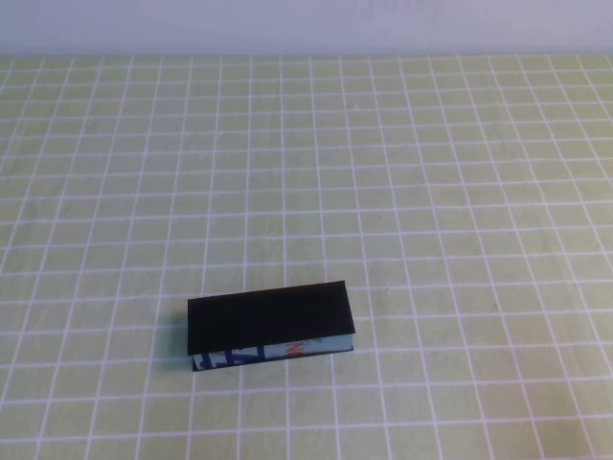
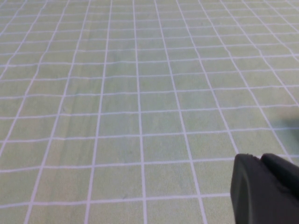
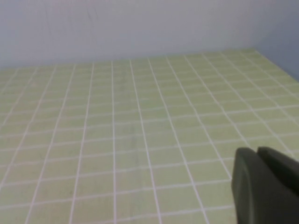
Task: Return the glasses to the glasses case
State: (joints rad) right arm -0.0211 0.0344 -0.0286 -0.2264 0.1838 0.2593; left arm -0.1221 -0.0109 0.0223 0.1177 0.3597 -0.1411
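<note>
The glasses case [image 1: 270, 316] lies on the table in the high view, a little left of centre and near the front. Its black lid is down, and its light side band [image 1: 278, 353] with blue and orange print faces the front. The glasses are hidden or out of view. Neither arm shows in the high view. My left gripper [image 2: 259, 158] shows only in the left wrist view, its two dark fingers together with nothing between them, over bare cloth. My right gripper [image 3: 256, 151] shows only in the right wrist view, also shut and empty, over bare cloth.
The table [image 1: 431, 192] is covered with a yellow-green cloth with a white grid. A pale wall [image 1: 306, 24] runs along its far edge and also shows in the right wrist view [image 3: 140, 28].
</note>
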